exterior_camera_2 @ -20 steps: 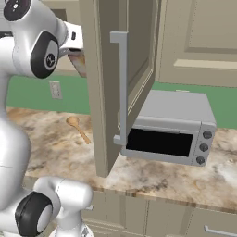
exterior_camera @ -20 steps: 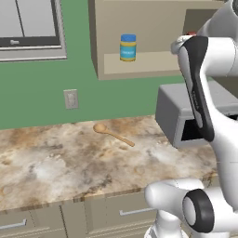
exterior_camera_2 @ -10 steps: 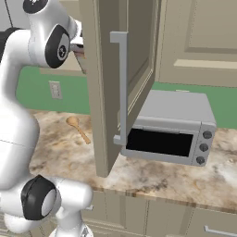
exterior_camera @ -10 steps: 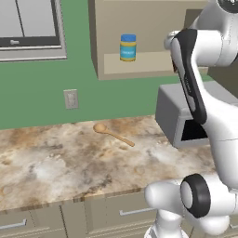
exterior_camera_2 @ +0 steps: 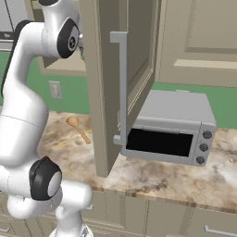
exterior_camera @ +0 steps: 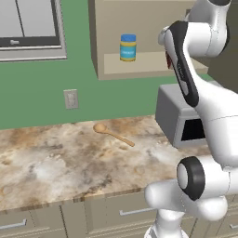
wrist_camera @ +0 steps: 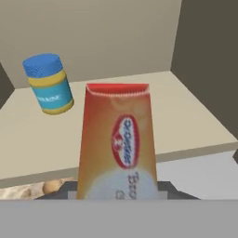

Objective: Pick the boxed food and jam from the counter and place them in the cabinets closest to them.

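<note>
Blue-lidded jar [wrist_camera: 48, 84] stands left on the cabinet shelf [wrist_camera: 186, 116], well apart from the carton. Boxed food [wrist_camera: 116, 144] is gripped upright in the end effector, raised just in front of the shelf's front edge, at the open cabinets [exterior_camera: 139, 62] above the worktop [exterior_camera: 69, 162]. Fingertips are hidden behind the carton. Judgement: placing step, roughly half the task left, jam not seen. To do it well: carry the carton forward over the lip onto bare shelf right of the jar, keep it level, lower until the base rests, then release. Risk: clipping the shelf edge or open door [exterior_camera_2: 111, 83] on the right.

two flanking views, one close-up
</note>
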